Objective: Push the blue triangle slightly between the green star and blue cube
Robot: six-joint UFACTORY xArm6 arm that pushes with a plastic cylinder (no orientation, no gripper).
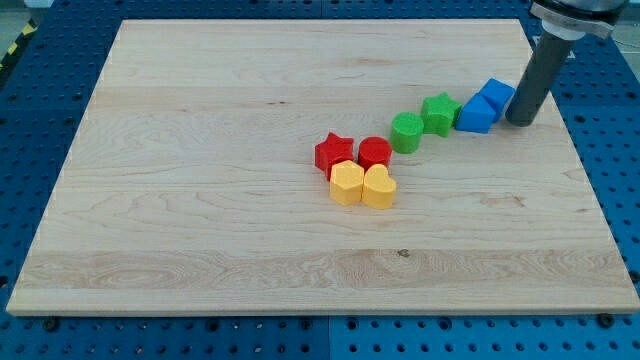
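- My tip (520,121) rests on the wooden board (200,150) near the view's right edge, upper part. It is a bare dark rod; no jaws to report as open or closed.
- Tip sits just to the view's right of the blue cube (497,94), touching it or very nearly so; I cannot tell which.
- Blue triangle (476,115) lies just below and to the view's left of the blue cube, the two touching. Its exact shape is hard to read from this angle.
- Green star (439,112) is immediately to the view's left of the blue triangle, touching or nearly so.
- So the blue triangle sits beside the star, with the cube at its upper right.
- Green cylinder (406,131) is next to the star, lower left, close against it.
- These four blocks form a slanted row rising toward the view's right.
- Separate cluster near the board's centre: red star (333,152) and red cylinder (374,152) side by side, with a yellow hexagon-like block (347,183) and a yellow heart (379,187) packed just below them.
- Board lies on a blue perforated table (610,150).
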